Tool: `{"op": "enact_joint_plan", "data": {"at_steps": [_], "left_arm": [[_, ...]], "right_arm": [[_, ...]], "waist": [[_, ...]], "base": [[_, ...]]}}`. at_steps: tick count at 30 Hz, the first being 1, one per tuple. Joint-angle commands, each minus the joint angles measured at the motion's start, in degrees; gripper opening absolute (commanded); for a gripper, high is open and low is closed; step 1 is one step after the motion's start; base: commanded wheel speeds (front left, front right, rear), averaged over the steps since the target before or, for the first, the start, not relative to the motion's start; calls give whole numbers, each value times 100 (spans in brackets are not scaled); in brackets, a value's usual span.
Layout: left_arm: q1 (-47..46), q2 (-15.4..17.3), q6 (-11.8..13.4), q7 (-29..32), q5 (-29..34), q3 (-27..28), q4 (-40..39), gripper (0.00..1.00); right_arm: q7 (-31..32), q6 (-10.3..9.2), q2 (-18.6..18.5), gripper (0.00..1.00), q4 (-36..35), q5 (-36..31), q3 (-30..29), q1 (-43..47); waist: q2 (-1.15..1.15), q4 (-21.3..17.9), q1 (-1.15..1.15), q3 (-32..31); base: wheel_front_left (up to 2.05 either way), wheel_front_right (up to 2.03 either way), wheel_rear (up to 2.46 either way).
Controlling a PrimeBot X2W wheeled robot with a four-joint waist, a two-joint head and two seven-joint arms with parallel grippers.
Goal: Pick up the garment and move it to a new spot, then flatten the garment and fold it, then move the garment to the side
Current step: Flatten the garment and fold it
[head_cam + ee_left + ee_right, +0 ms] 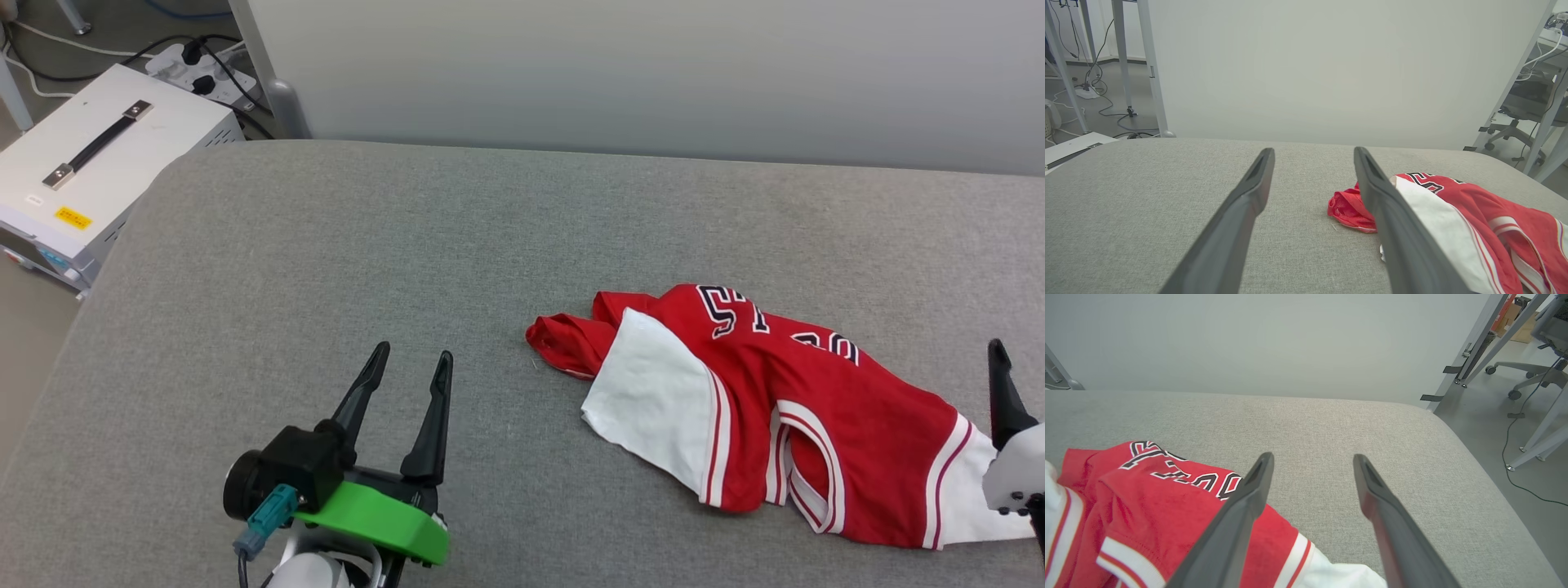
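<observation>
The garment [784,400], a red jersey-style T-shirt with white sleeves, striped trim and black white-outlined lettering, lies crumpled on the right half of the grey table [326,261]. Off to its left, my left gripper [408,363] stands open over bare cloth, with the garment [1474,220] past its right finger. My right gripper [1312,459] is open with nothing between its fingers; the garment [1147,498] lies under and left of its left finger [1245,506]. One right finger [1002,392] rises at the garment's right end.
A white box with a black handle [90,171] and a power strip [196,73] sit on the floor past the table's far left corner. A pale wall panel [653,73] runs behind the table. An office chair [1527,371] and metal legs stand to the right.
</observation>
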Motion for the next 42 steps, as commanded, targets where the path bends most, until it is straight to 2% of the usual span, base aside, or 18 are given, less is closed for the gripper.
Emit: {"op": "enact_joint_plan", "data": {"at_steps": [1,8,15,18,21,28,34,37,42], "left_arm": [[59,-4,-17,-34,2,-6,-22,100],[109,-50,-18,-34,-105,-97,-39,100],[-84,1,-18,-34,-189,-464,-63,100],[-450,109,-18,85,-317,-901,116,100],[-841,192,-18,665,-414,-1293,289,100],[-1590,98,59,2762,-670,-1802,848,100],[-2038,101,543,4036,-452,-1929,1139,100],[-2173,139,681,4347,-378,-1938,1203,100],[-2310,205,739,4559,-336,-1958,1544,100]], "right_arm": [[-202,-6,117,100,-140,41,52,11],[-1000,-6,711,100,-574,136,148,189],[-1161,-6,900,100,-768,81,215,283],[-1179,-6,947,100,-892,26,161,245],[-1209,-6,971,100,-912,-14,147,230],[-1265,-6,1003,100,-843,-89,401,118],[-1396,-6,1013,100,-677,-31,532,-31],[-1471,-6,984,100,-643,-13,650,-83],[-1577,-6,954,100,-565,-52,740,-166]], "waist": [[68,-26,0,-30],[68,-79,0,-53],[68,-181,0,104],[68,-264,0,312],[68,-323,0,443],[68,-593,0,759],[68,-816,0,1029],[68,-912,0,1161],[68,-1013,0,1329]], "base": [[0,0,0],[0,0,0],[0,0,0],[0,0,0],[0,0,0],[0,0,0],[0,0,0],[0,0,0],[0,0,0]]}}
